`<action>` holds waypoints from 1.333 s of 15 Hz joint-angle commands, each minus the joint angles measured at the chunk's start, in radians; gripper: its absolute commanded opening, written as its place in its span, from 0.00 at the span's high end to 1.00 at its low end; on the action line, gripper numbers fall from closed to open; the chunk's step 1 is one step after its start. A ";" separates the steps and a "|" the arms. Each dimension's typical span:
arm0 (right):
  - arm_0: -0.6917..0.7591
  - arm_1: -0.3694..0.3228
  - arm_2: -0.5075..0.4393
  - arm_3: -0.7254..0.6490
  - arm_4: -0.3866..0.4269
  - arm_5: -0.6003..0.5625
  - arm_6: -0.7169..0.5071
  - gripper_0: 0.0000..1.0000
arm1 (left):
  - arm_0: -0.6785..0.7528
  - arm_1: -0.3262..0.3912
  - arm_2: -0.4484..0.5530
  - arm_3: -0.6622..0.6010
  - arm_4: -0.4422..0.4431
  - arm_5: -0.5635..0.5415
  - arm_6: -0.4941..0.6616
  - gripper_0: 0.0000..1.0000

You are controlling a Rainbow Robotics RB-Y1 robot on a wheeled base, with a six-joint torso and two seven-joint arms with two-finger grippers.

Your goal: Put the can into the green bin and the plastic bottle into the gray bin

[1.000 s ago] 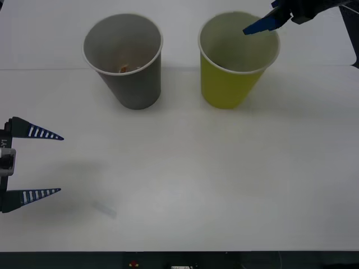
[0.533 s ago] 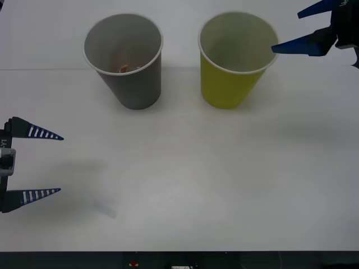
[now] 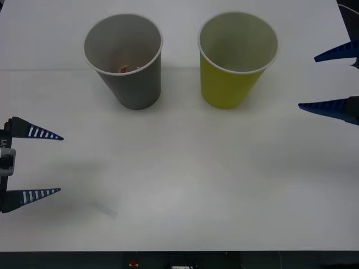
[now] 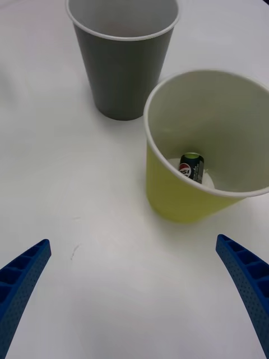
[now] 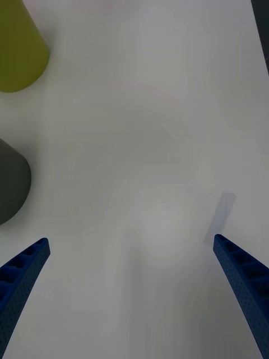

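The can point(image 4: 191, 166) lies on its side at the bottom of the green bin point(image 4: 174, 202), its Pepsi logo showing. In the front view the green bin point(image 3: 224, 89) stands upright at the back right, with the gray bin point(image 3: 137, 89) to its left. A small orange speck point(image 3: 124, 68) shows low inside the gray bin; the plastic bottle is hidden. My right gripper point(image 3: 307, 82) hangs open at the right edge, clear of the green bin. Open and holding nothing, my left gripper point(image 3: 47, 164) rests at the left edge.
A faint strip of clear tape point(image 5: 224, 210) lies flat on the white table point(image 3: 185, 179), close to the left gripper. The table's front edge point(image 3: 179, 252) runs along the bottom of the front view.
My right gripper has drawn back from over the green bin's rim, moving right and toward the front, and its fingers are open. The left arm has not moved.
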 commanded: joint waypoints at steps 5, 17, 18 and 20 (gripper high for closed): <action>0.259 0.003 -0.082 -0.060 -0.130 0.000 0.236 0.00 | 0.000 0.000 0.000 0.000 0.000 0.000 0.000 0.00; 0.466 0.081 -0.151 -0.099 -0.156 0.000 0.438 0.00 | 0.000 0.000 0.000 0.000 0.000 0.000 0.000 0.00; 0.466 0.081 -0.146 -0.099 -0.156 0.000 0.441 0.00 | 0.000 0.000 0.000 0.000 0.000 0.000 0.000 0.00; 0.468 0.081 -0.141 -0.097 -0.150 0.000 0.441 0.00 | 0.000 0.000 0.000 0.000 0.000 0.000 0.000 0.00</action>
